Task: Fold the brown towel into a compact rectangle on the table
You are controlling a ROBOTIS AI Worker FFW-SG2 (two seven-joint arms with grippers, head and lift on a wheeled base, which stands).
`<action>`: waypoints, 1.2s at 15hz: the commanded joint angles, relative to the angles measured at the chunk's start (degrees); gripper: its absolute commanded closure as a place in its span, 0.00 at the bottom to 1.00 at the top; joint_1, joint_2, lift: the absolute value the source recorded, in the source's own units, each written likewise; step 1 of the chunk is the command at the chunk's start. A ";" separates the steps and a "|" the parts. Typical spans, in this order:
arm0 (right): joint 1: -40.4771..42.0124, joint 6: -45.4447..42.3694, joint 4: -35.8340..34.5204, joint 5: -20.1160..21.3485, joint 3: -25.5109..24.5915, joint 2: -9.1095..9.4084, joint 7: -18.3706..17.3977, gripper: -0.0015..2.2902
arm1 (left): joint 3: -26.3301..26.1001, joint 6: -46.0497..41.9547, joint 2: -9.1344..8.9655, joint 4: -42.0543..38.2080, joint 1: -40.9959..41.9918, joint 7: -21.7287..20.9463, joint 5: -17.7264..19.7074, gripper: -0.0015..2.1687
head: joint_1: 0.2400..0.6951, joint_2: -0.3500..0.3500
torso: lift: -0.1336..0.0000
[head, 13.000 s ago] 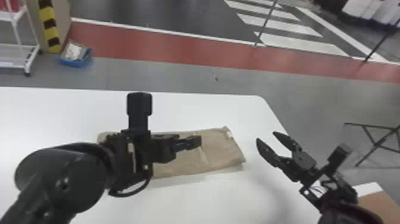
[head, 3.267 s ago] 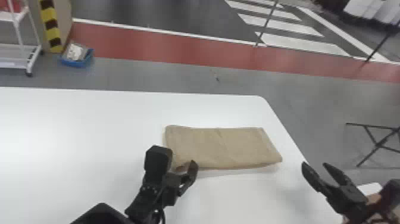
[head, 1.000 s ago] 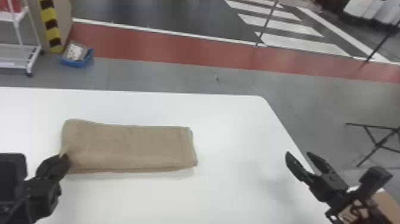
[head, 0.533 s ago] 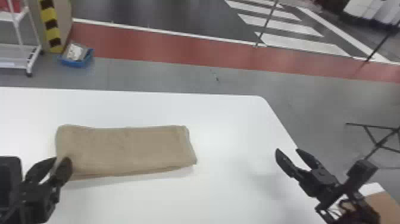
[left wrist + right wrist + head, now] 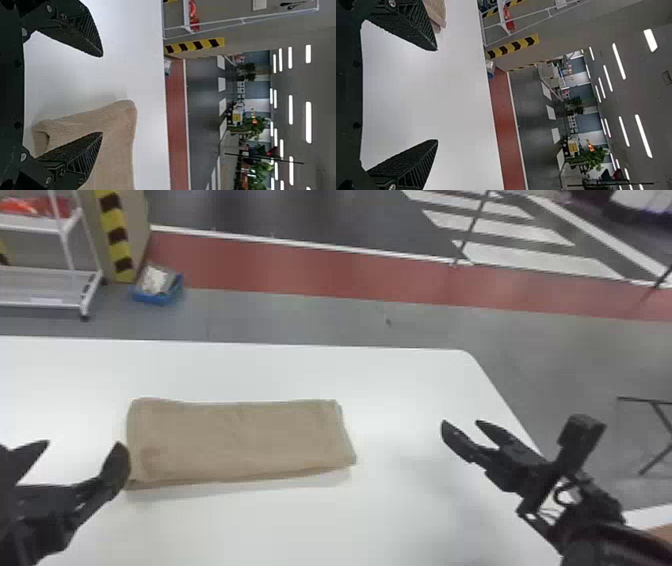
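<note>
In the head view, I see the brown towel lying folded on the surface, the left hand at its left end. Left wrist view: fingers wide apart, empty. Right wrist view: the right hand gapes, empty too.

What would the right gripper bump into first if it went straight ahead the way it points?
Nothing, it seems: the right gripper points over a bare stretch of the table, with the brown towel off to its left. Its height is hard to judge, so it might touch that surface.
</note>
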 commanded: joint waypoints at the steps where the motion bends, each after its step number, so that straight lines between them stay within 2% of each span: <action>1: -0.44 1.25 -1.34 0.53 5.40 0.34 -2.01 0.03 | -0.53 -6.53 0.17 3.45 -3.95 -3.32 1.73 0.02 | 1.00 0.20 | 0.07; 3: 0.27 1.43 -2.83 1.50 8.65 0.60 -2.97 0.03 | -4.58 -6.71 -0.27 9.69 -10.36 -5.78 1.99 0.08 | 1.00 0.25 | 0.07; 4: 0.79 1.43 -3.62 2.38 9.35 1.21 -2.97 0.03 | -7.12 -6.71 -0.36 13.38 -13.79 -6.04 1.82 0.19 | 1.00 0.27 | 0.07; 6: 1.94 1.43 -5.11 3.08 9.35 2.01 -2.97 0.03 | -11.08 -6.71 -0.44 19.19 -18.45 -7.18 1.64 0.50 | 1.00 0.28 | 0.07; 7: 2.64 1.43 -5.64 2.99 9.09 2.01 -2.97 0.03 | -11.61 -6.53 -1.15 21.47 -19.50 -7.98 1.55 0.68 | 1.00 0.27 | 0.07; 8: 3.17 1.43 -5.91 2.99 8.65 2.01 -2.97 0.03 | -11.52 -6.71 -1.59 22.79 -19.94 -8.24 1.47 0.79 | 1.00 0.26 | 0.07; 11: 3.69 2.48 -6.52 2.64 8.03 1.92 -2.97 0.03 | -11.43 -6.36 -1.59 25.51 -20.38 -8.15 -0.12 0.80 | 1.00 0.23 | 0.07; 13: 3.17 6.35 -7.58 3.52 9.79 2.01 -3.24 0.03 | -11.17 -6.36 -1.68 27.45 -20.47 -7.98 -1.26 0.80 | 1.00 0.23 | 0.07; 17: 1.32 11.27 -8.45 5.80 14.01 2.01 -6.22 0.03 | -10.99 -5.66 -1.68 28.41 -20.03 -8.06 -2.14 0.80 | 1.00 0.28 | 0.07; 18: 0.97 13.03 -8.45 5.98 14.98 1.92 -7.98 0.03 | -11.08 -5.83 -1.68 28.50 -19.94 -8.06 -2.14 0.80 | 1.00 0.31 | 0.07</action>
